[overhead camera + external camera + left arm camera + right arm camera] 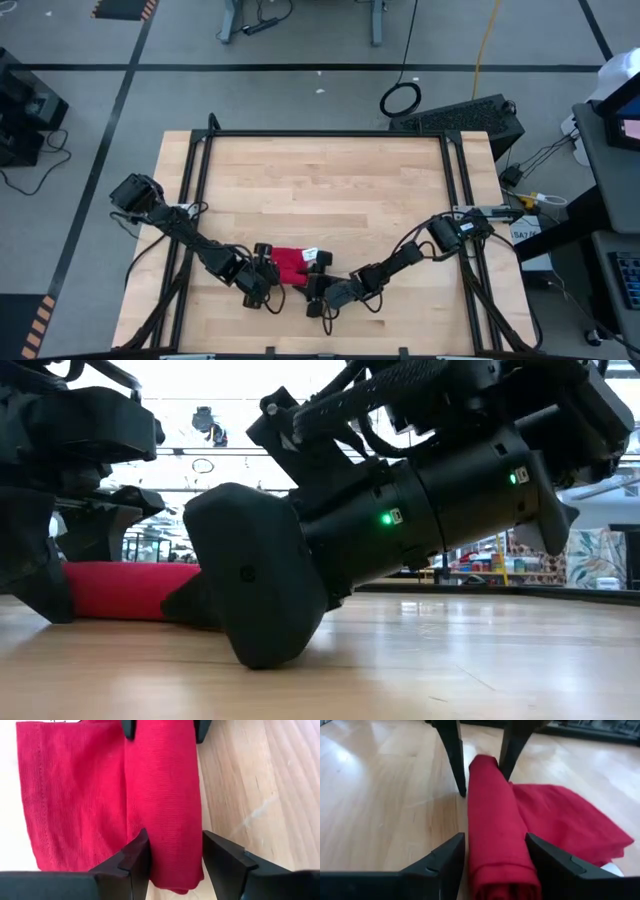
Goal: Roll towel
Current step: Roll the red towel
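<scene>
Both jaws astride towel (160, 795) roll; white tag overhead and partly in right wrist view.

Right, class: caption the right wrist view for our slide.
Both grippers straddle opposite ends of the half-rolled bright red cloth towel on the pale wooden table.
</scene>
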### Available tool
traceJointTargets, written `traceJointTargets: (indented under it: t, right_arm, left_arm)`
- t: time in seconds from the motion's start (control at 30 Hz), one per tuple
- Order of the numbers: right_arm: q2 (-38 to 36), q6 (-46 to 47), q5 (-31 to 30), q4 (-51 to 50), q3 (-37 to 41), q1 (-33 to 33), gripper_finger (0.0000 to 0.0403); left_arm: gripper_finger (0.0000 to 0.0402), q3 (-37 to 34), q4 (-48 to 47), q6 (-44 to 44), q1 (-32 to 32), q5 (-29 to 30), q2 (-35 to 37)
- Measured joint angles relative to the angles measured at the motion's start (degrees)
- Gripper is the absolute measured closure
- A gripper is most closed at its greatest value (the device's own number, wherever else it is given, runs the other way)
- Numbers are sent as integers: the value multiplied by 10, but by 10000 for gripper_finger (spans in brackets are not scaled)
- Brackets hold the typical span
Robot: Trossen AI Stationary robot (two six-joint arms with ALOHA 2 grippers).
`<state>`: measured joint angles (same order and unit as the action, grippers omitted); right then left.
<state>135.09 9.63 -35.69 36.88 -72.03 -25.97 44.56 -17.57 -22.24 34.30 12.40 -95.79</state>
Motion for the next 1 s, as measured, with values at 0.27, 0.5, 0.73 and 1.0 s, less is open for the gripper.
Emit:
traceJointTargets:
  t: [0.27,0.5,0.73,1.0]
  right_arm:
    - [-1,48,62,-17,0,11,206]
    - [-1,94,70,-17,0,13,206]
    - [-1,144,95,-16,0,17,206]
    - [-2,193,140,-20,0,27,207]
  left_arm:
    - [207,-3,-20,-30,7,35,38]
    - [157,-2,-34,-30,40,91,93]
    - [145,-2,-16,-42,89,145,84]
    - [145,-1,36,-24,139,223,41]
